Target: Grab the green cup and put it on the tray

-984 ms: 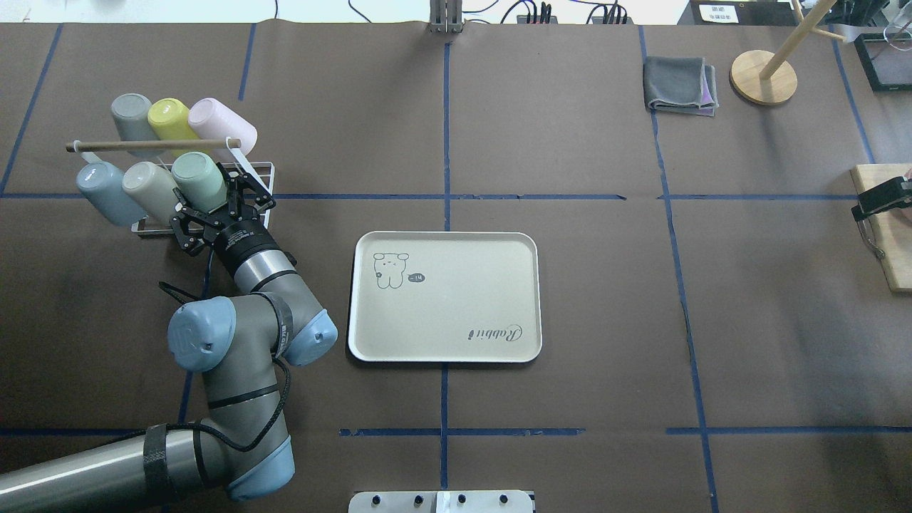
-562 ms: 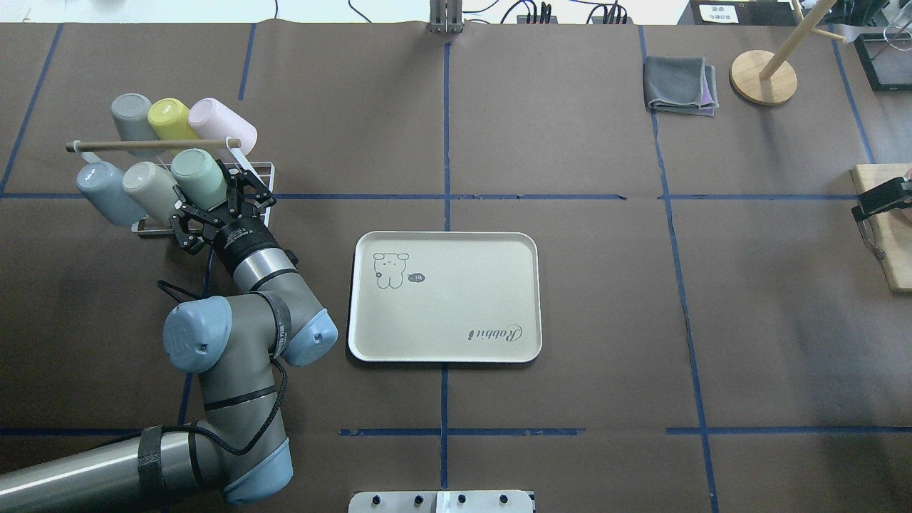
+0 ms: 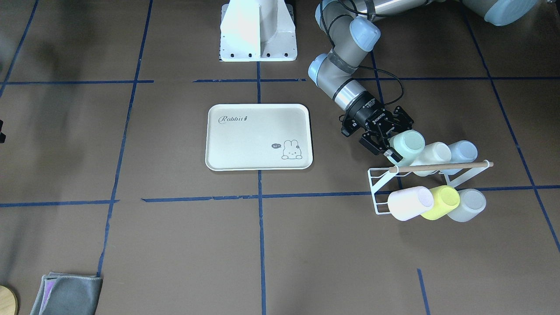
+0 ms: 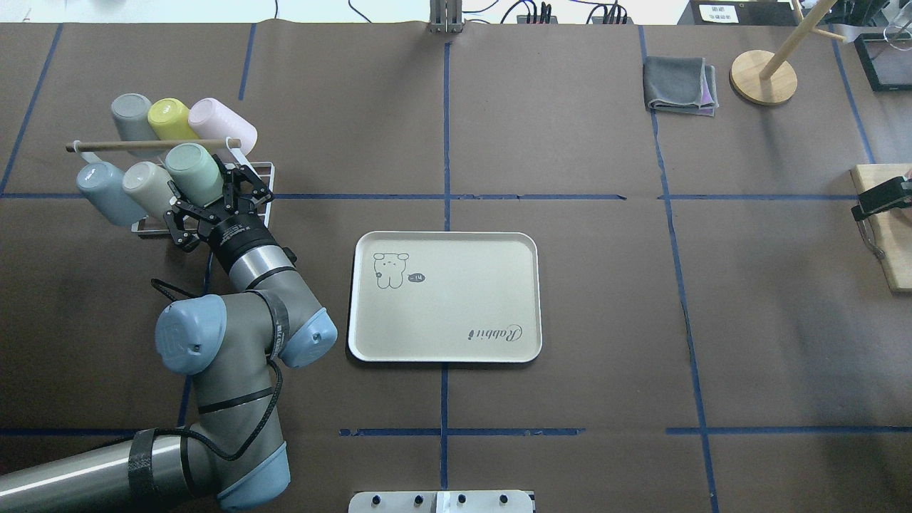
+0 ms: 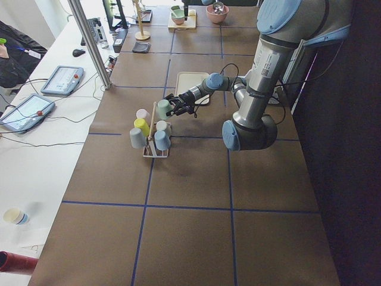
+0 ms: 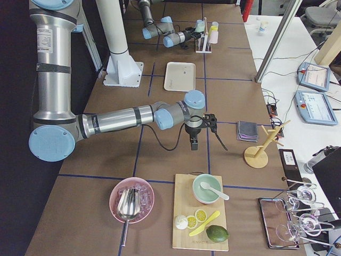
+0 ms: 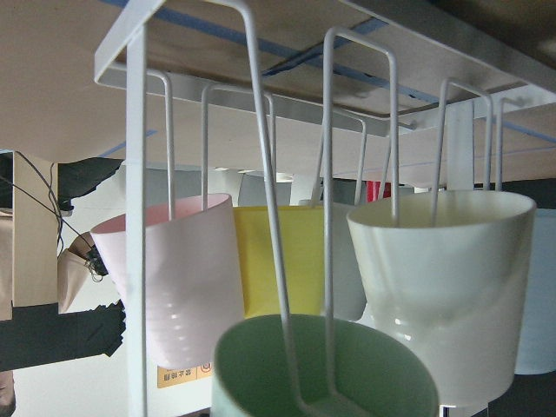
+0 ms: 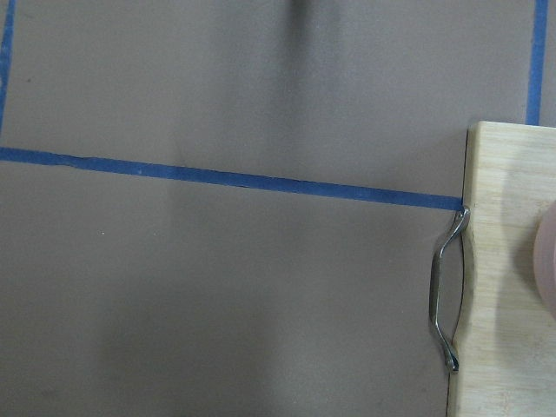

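Left gripper (image 4: pixel 205 197) is clamped on the green cup (image 4: pixel 191 169) at its rim end, cup tilted on the rack (image 7: pixel 135 217), wire inside.

**Brown counter, taped in blue**

Blue tape lines cross the paper-covered counter (image 4: pixel 570 320). A cream tray (image 4: pixel 463 285) lies near its middle and a white wire rack (image 3: pixel 373 190) stands at its left. A folded grey cloth (image 4: pixel 679 85), a wooden stand (image 4: pixel 763 77) and a cutting board (image 4: pixel 894 256) lie toward its right.

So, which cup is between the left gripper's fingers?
The green cup, last in its row on the tray side; the left gripper grips only it.
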### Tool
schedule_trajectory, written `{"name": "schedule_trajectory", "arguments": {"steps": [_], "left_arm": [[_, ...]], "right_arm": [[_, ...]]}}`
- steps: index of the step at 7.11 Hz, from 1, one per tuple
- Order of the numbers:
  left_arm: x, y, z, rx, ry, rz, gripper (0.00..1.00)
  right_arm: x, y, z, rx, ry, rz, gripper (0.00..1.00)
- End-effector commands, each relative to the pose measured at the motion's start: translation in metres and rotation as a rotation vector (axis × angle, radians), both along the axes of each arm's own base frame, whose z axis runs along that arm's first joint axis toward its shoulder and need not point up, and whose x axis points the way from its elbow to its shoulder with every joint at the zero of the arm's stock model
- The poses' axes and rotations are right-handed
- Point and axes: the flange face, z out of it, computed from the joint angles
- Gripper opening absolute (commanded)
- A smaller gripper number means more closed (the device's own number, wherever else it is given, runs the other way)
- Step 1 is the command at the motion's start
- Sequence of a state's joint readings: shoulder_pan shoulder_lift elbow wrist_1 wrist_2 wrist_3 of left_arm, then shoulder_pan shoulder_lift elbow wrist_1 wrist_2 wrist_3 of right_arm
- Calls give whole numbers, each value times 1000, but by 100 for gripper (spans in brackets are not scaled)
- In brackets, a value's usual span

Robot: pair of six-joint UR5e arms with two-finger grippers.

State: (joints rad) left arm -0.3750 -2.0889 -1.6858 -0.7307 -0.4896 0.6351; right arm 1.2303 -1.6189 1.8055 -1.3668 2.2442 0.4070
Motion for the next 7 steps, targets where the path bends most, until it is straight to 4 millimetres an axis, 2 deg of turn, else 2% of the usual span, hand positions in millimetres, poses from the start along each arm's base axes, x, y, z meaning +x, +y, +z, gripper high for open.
{"name": "schedule_trajectory", "arguments": {"steps": [1, 2, 4, 6, 7], "left_arm": [[-26, -4, -21, 8, 24, -12, 68], [-42, 1, -45, 23, 65, -5, 69], [-66, 7, -78, 46, 119, -11, 69], [-116, 15, -132, 104, 277, -36, 69], [-132, 23, -155, 139, 380, -42, 68]], "right_arm": [[0, 0, 0, -2, -2, 1, 100], [0, 0, 0, -1, 0, 2, 100], [0, -1, -1, 0, -1, 2, 100], [0, -1, -1, 0, -1, 2, 100], [0, -1, -2, 2, -1, 2, 100]]}}
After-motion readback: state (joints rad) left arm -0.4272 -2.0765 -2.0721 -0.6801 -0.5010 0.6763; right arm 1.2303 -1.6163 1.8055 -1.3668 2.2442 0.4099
